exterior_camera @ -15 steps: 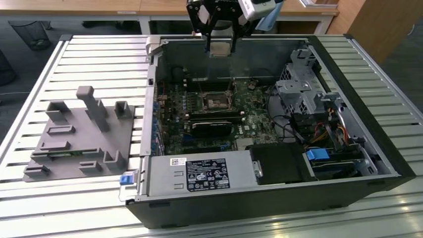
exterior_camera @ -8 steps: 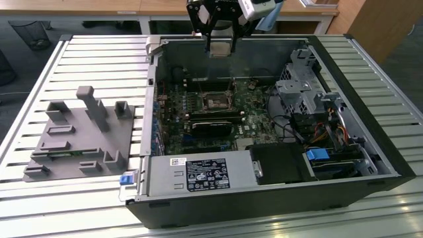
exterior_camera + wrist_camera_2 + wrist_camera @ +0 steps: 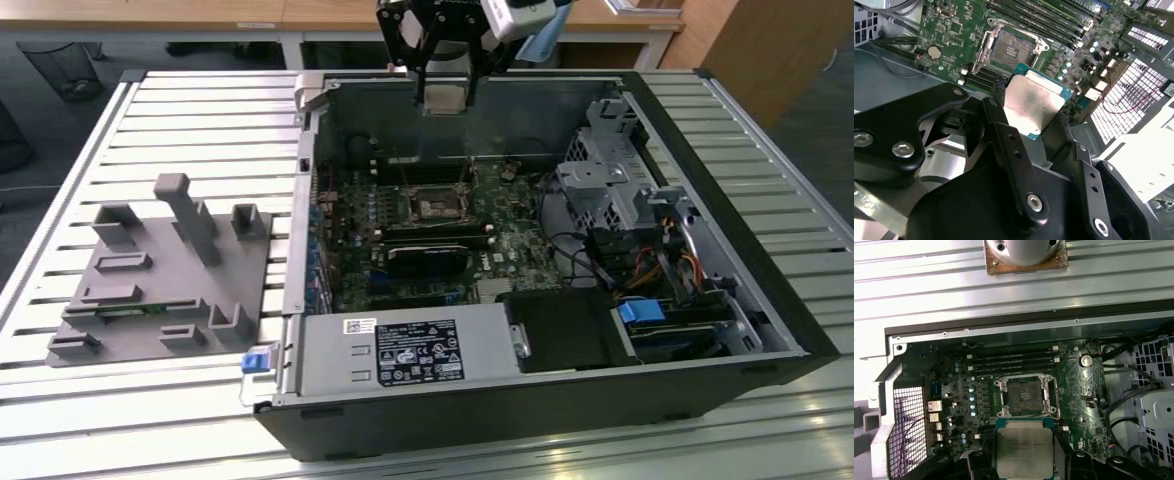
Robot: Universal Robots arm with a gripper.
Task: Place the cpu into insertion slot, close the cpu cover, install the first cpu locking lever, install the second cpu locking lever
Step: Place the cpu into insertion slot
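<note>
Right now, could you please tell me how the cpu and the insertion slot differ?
The cpu has a pale, silvery metal face; the insertion slot has a dark centre. The cpu is held in the gripper above the board, while the insertion slot sits empty on it. Both are square.

Slatted metal table (image 3: pixel 200 120), wooden desks (image 3: pixel 134 12) behind, dark floor (image 3: pixel 200 58)

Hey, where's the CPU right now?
The cpu is clamped in the gripper, hanging above the open computer case; in both wrist views it sits close beside the empty insertion slot.
</note>
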